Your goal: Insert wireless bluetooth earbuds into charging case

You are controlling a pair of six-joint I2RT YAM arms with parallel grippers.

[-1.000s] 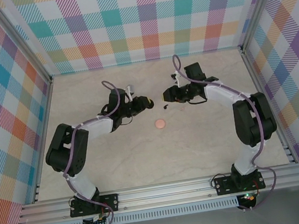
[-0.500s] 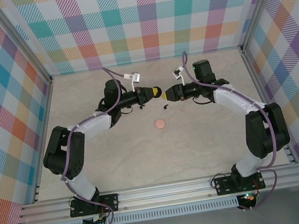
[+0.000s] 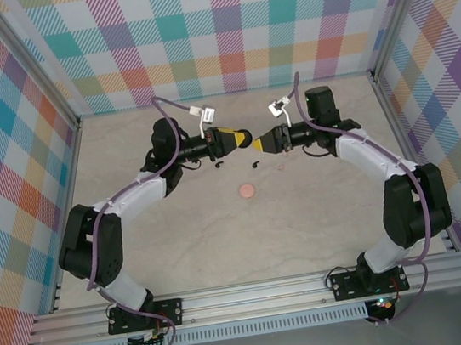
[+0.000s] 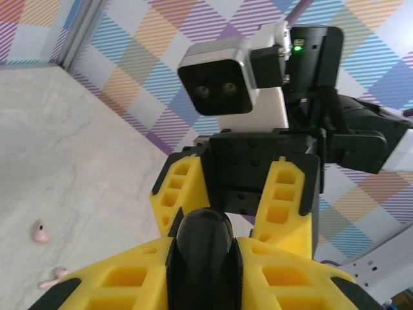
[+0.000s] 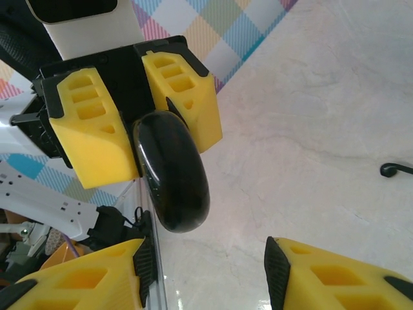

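My left gripper (image 4: 203, 247) is shut on a glossy black round charging case (image 4: 204, 232), held edge-up in the air over the back of the table. My right gripper (image 5: 206, 274) faces it tip to tip, open, with the black case (image 5: 173, 171) just short of its fingers (image 5: 326, 278). In the top view the left gripper (image 3: 243, 140) and right gripper (image 3: 259, 143) nearly meet. Two pale pink earbuds (image 4: 40, 231) lie on the table below. A black earbud (image 5: 395, 169) lies on the table, and another black earbud (image 3: 219, 163) lies under the left arm.
A round pink case (image 3: 247, 191) sits on the marble tabletop (image 3: 189, 247) in front of both grippers. Plaid walls (image 3: 212, 38) and metal frame rails (image 3: 256, 293) enclose the table on all sides.
The left arm has carried the black case up, back and to the right. The right arm has swung back to face it, and its jaws have spread wider.
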